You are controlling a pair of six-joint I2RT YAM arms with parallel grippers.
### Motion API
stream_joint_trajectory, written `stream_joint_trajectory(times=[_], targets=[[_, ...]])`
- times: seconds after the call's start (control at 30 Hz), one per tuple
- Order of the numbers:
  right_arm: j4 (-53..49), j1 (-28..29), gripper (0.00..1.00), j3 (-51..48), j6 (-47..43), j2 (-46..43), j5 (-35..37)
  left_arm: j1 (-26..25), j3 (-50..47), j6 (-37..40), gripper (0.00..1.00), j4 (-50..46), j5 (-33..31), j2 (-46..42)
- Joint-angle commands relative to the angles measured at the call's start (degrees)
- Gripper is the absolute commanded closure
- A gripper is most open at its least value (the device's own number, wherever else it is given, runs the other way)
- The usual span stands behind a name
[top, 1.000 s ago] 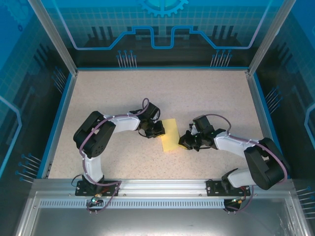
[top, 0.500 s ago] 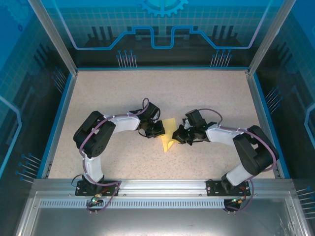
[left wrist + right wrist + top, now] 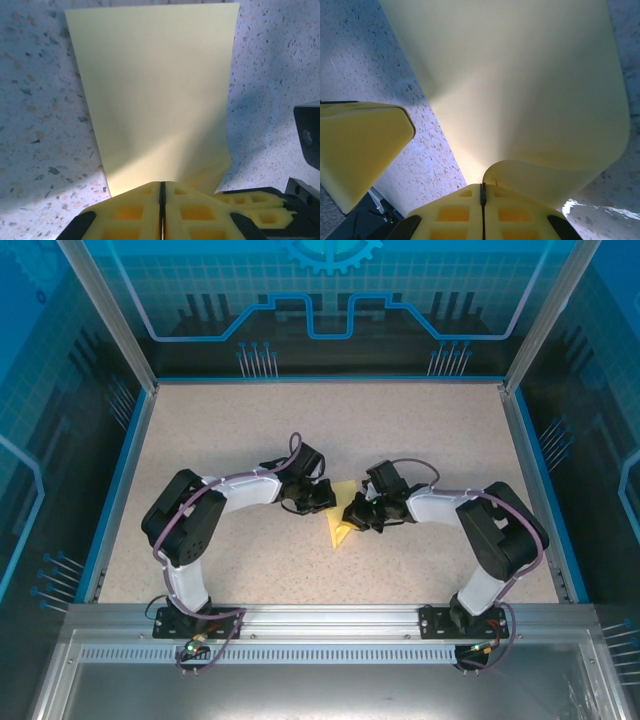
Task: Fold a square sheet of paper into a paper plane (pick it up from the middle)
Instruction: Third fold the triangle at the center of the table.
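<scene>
Near the middle of the table [image 3: 250, 430], the left gripper [image 3: 161, 186] is shut and empty, and the right gripper [image 3: 482, 187] pinches an edge of the yellow sheet of paper [image 3: 338, 528], which curls between them.

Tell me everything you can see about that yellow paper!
The square sheet of paper is thin, plain and pale yellow, with no marks. It lies near the middle of the speckled table. The left gripper is shut beside the paper. The right gripper pinches one side, which curls up and over in a soft bend, not a sharp crease.
</scene>
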Motion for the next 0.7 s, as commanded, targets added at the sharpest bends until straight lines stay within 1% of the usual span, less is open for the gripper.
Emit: stream_joint_trajectory(times=[0.0, 0.13, 0.67], targets=[[1.0, 0.9, 0.93, 1.0, -1.1, 0.9, 0.7, 0.0, 1.7, 1.5, 0.90, -1.8, -1.9, 0.4], [1.9, 0.8, 0.93, 1.1, -1.5, 1.6, 0.3, 0.0, 2.5, 1.3, 0.91, -3.8, -3.6, 2.2], [3.3, 0.9, 0.93, 1.8, -2.3, 3.9, 0.2, 0.0, 3.2, 1.4, 0.92, -6.1, -4.0, 5.3]])
